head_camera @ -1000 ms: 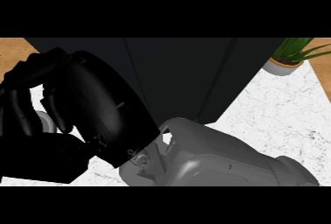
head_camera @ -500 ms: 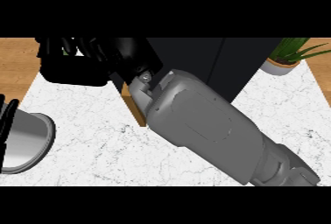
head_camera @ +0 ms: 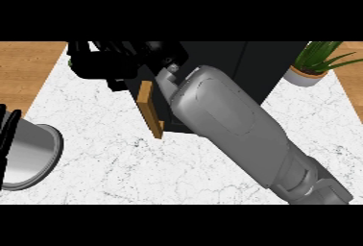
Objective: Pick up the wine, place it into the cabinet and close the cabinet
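My right hand (head_camera: 106, 65) is a black mass at the top left, reached out against the open front of the black cabinet (head_camera: 212, 57). Its grey forearm (head_camera: 234, 129) runs back to the lower right. The cabinet door's wooden handle is seen just below the hand. No wine bottle can be made out: black hand and dark cabinet blend together, so anything held there is hidden. My left hand's fingers show at the left edge.
A shiny metal pot-like vessel (head_camera: 27, 154) sits behind my left hand's black fingers at the left edge of the white marble counter (head_camera: 142, 173). A potted plant (head_camera: 315, 65) stands at the back right. Wooden floor (head_camera: 25, 72) shows past the counter's left side.
My right hand has gone from close under the camera up and away to the cabinet front, the forearm stretching out after it. The metal vessel at the left is uncovered.
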